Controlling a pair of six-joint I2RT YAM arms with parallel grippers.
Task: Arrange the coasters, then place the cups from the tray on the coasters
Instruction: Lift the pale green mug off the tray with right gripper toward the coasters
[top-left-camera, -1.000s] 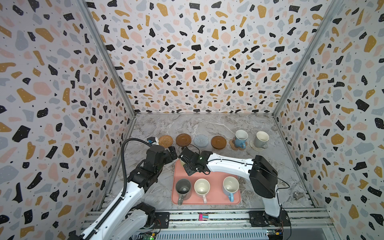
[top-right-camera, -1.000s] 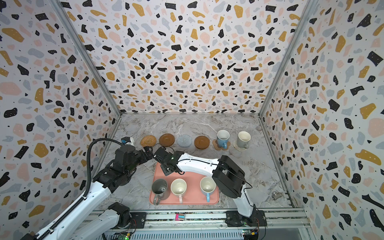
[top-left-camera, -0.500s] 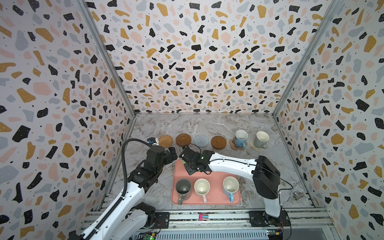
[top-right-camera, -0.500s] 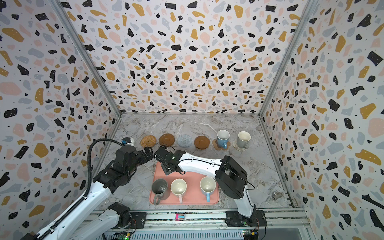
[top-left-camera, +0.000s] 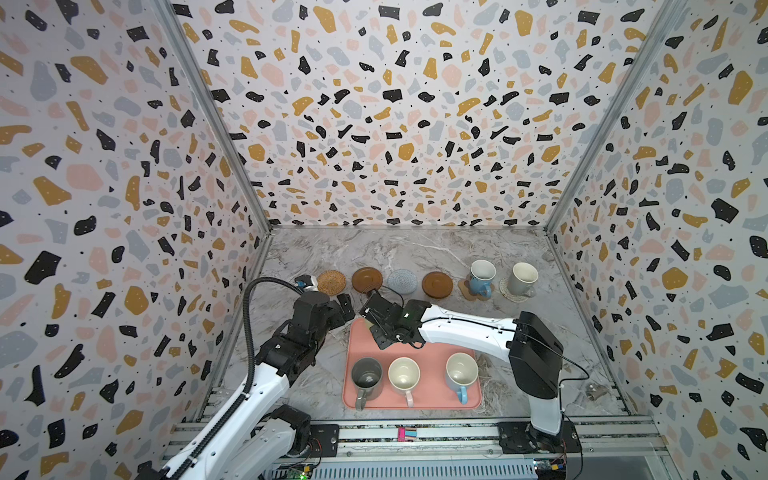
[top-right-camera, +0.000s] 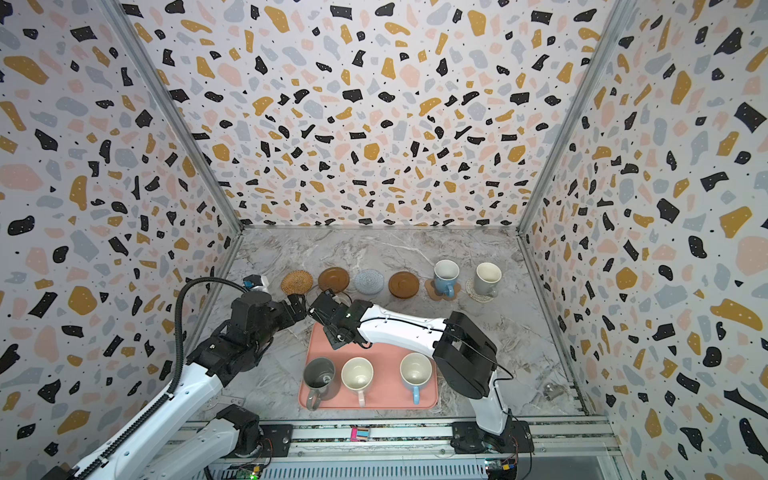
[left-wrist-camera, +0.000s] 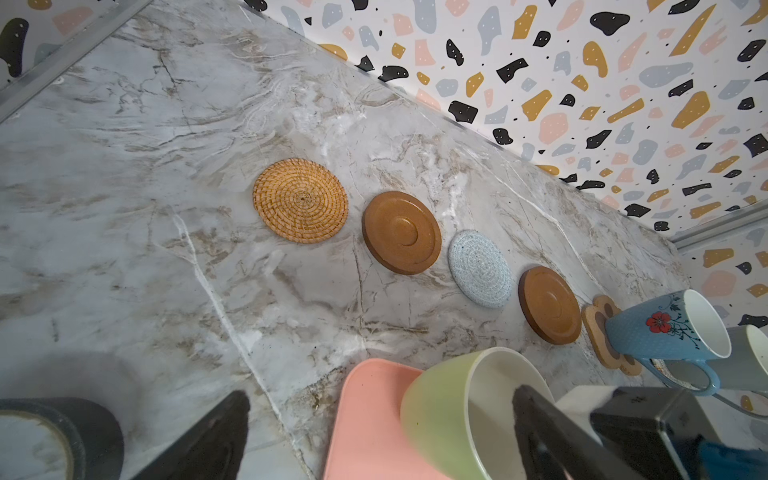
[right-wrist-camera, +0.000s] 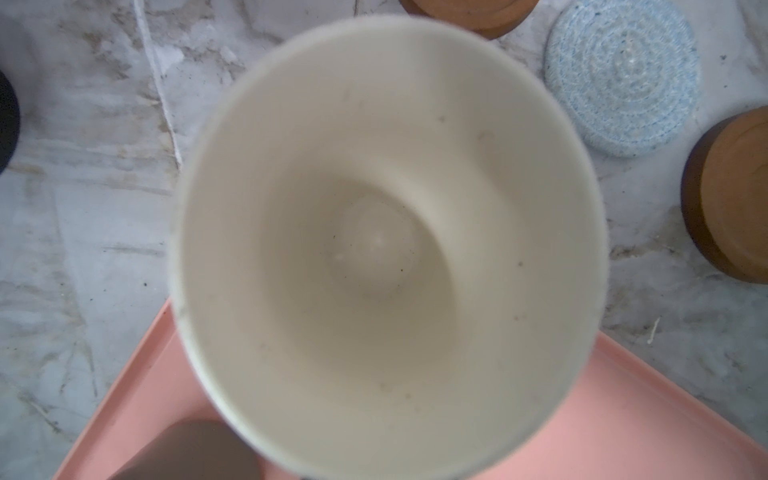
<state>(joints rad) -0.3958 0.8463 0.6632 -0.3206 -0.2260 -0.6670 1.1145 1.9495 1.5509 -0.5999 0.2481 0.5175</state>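
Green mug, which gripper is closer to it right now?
Right. The right gripper is shut on the green mug at the far corner of the tray; the left gripper hangs open just beside it, holding nothing.

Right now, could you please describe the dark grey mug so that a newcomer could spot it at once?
Find the salmon-pink tray at the front of the marble table; three mugs stand in a row on it. The dark grey mug is leftmost, and unlike the pale pink mug and blue mug, it is dark inside.
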